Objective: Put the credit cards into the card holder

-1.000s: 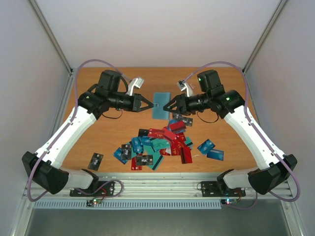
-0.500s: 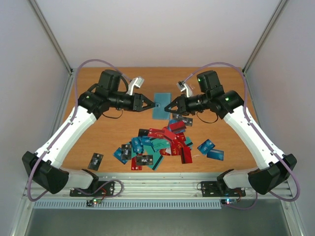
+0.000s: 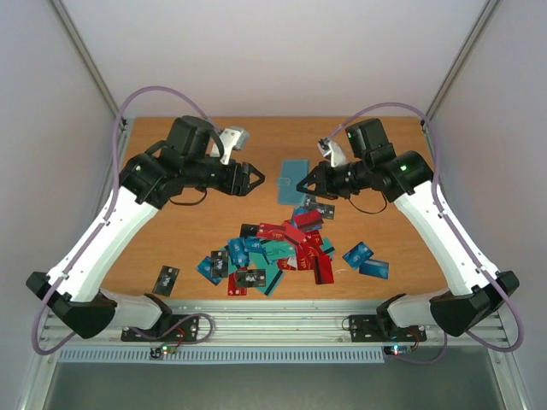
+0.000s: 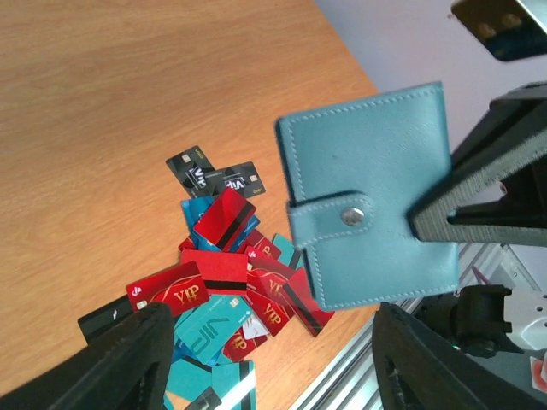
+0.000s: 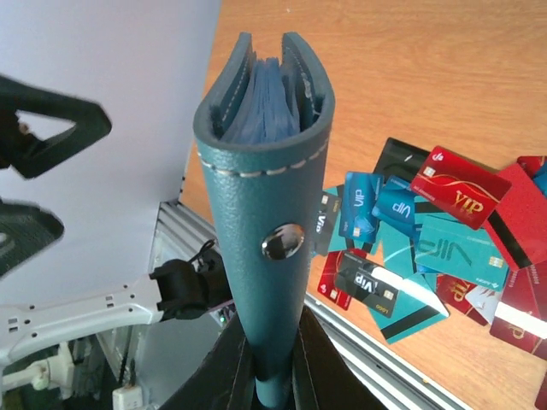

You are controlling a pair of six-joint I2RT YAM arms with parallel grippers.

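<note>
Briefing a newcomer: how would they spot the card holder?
Over the wooden table, beyond the heap of credit cards, the right gripper holds up the card holder. Unlike the thin cards, it is a thick, plain dull-teal wallet with a metal snap.

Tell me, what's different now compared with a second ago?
The left end effector let go of the dull teal-blue folding card holder, opened and drew back leftward. The right end effector closed on it and now holds it alone, shifted slightly right. The heap of red, teal, blue and black plastic cards stayed put.
</note>
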